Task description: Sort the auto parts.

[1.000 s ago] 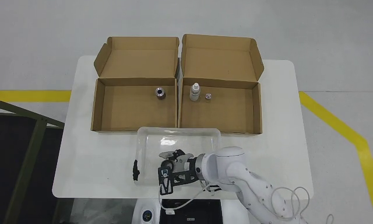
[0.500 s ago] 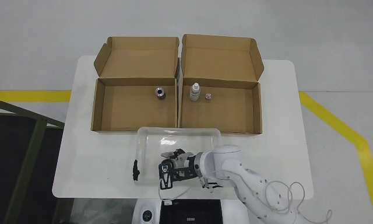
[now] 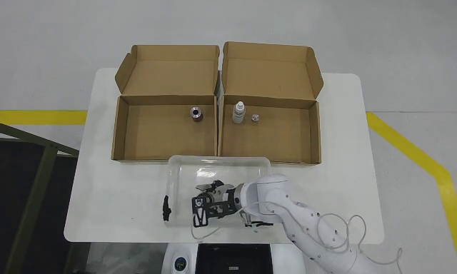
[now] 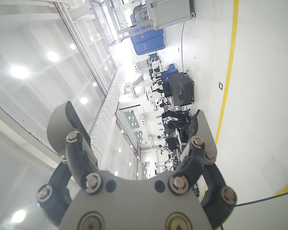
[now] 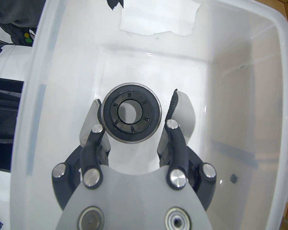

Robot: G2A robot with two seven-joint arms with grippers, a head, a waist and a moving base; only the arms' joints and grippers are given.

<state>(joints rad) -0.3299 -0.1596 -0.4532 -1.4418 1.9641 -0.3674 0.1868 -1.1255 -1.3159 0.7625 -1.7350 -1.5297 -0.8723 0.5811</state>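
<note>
Here the bearing [image 5: 132, 113] looked like a thick ring: a bright metal outer band, a black face with small raised marks set around it, and an open round bore through the middle. It lay flat on the floor of the clear plastic bin [image 5: 266, 96], right between the fingers of the right hand [image 5: 136, 98]. That hand's fingers stood apart around it. One pad [image 5: 99, 111] touched the ring's rim, and the other, ribbed pad [image 5: 171, 104] stood just off the opposite side, so the ring was not yet clamped.

In the top view the right hand [image 3: 202, 210] sat low inside the bin [image 3: 178, 163]. A patch of black tape was stuck on the bin wall to the hand's left. Beyond the hand stood two open cardboard boxes: the left box [image 3: 143, 135] held one dark round part [image 3: 194, 113], and the right box [image 3: 285, 135] held a white bottle [image 3: 239, 111] and a small part [image 3: 254, 118] beside it.

The left hand [image 4: 133, 108] had its fingers apart with nothing between them.

Compared with a second earlier, the right hand had shifted a little further into the bin, away from the robot. The parts in the boxes had not moved.
</note>
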